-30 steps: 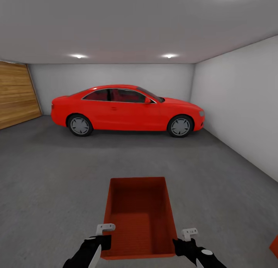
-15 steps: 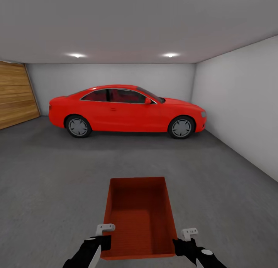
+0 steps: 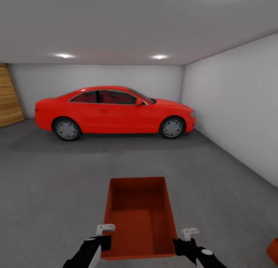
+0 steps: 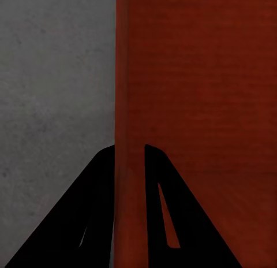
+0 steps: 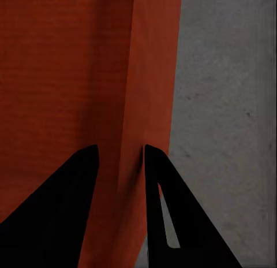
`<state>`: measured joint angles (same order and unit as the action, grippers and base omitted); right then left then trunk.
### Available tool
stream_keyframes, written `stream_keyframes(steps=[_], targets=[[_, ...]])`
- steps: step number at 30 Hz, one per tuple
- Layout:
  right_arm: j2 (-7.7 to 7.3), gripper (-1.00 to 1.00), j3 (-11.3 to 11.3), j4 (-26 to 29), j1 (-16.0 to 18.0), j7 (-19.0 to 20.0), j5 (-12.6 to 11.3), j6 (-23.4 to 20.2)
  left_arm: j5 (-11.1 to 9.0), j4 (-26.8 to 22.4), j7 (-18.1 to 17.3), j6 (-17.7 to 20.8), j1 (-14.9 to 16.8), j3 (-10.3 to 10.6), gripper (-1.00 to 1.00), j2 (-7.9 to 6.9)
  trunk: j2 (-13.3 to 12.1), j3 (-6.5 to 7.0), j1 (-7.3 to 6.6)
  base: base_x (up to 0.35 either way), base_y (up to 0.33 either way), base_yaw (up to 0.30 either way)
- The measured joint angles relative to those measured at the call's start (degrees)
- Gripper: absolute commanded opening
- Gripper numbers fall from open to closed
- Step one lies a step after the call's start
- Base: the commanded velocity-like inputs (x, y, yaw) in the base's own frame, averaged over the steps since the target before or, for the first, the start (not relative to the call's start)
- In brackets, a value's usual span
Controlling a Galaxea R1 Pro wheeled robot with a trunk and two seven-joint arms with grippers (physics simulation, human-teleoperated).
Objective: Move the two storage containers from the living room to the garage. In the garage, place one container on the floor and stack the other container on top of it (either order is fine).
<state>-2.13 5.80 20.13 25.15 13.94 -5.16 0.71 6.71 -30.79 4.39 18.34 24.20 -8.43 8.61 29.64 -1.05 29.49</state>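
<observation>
The garage has plain pale grey walls [image 3: 231,106], a pale ceiling with two recessed lights, and a floor [image 3: 58,183] of dark grey, speckled concrete. A red coupe [image 3: 114,112] stands side-on against the far wall, and a strip of wood-panelled door [image 3: 9,96] shows at the left edge. An open orange-red storage container [image 3: 139,216] is carried low in front of the robot, above the floor. The left end effector [image 3: 103,241] is clamped on the container's left wall near its near corner, and the right end effector [image 3: 181,243] on the right wall, each with one finger inside and one outside. A corner of a second orange-red container [image 3: 273,250] lies on the concrete at the lower right
</observation>
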Motion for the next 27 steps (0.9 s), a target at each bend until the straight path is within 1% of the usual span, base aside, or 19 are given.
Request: stream_keyframes(steps=[3, 6, 27], targets=[[-0.04, -1.0, 0.02, 0.01, 0.0, 0.04, -0.02, 0.0, 0.0, 0.05, 0.0, -0.07, 0.01, -0.02, -1.0, 0.03, 0.01, 0.15, 0.0, 0.047, 0.0, -0.262], [-0.06, -1.0, 0.06, 0.0, 0.01, 0.03, -0.03, 0.0, -0.05, 0.14, -0.01, -0.15, 0.01, -0.03, -1.0, 0.03, 0.03, 0.29, -0.02, 0.213, 0.0, -0.262], [0.01, -1.0, 0.06, 0.0, 0.03, -0.05, 0.02, 0.0, -0.15, 0.16, 0.0, -0.15, 0.03, 0.04, -1.0, -0.05, 0.07, 1.37, -0.02, 0.321, 0.0, -0.262]])
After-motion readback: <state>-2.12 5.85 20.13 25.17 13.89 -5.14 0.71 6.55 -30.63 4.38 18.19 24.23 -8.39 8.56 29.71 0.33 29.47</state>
